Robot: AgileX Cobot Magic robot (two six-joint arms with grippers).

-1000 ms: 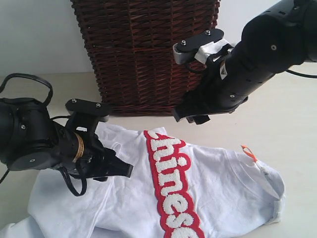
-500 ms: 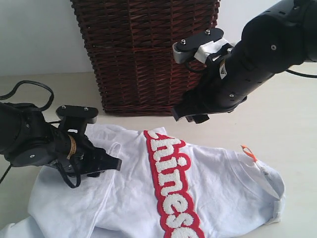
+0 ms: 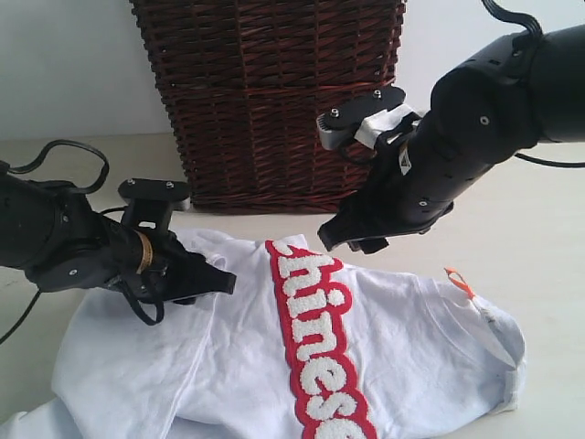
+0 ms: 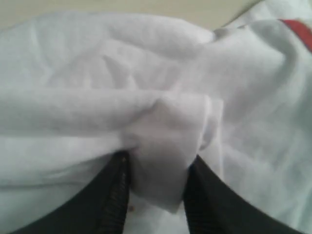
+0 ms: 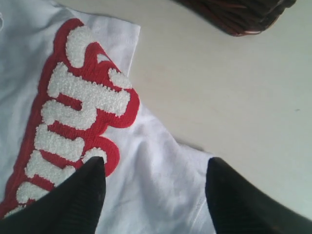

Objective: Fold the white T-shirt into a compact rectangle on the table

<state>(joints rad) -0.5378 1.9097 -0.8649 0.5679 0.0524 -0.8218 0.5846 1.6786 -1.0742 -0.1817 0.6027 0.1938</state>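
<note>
Soft, even light fills the exterior view: the tabletop (image 3: 539, 265) is bright, without glare, and shadows are faint. The left wrist view is blurred and washed out, the white shirt (image 4: 97, 78) too close to focus. The right wrist view is sharper, its fuzzy lettering (image 5: 78, 97) crisp.

Honestly can't pin it down, but I'm in some home-ish laundry setup: dark wicker basket (image 3: 274, 101) at 12 o'clock on a pale beige table (image 3: 548, 274), plain white wall (image 3: 73, 64) behind.
</note>
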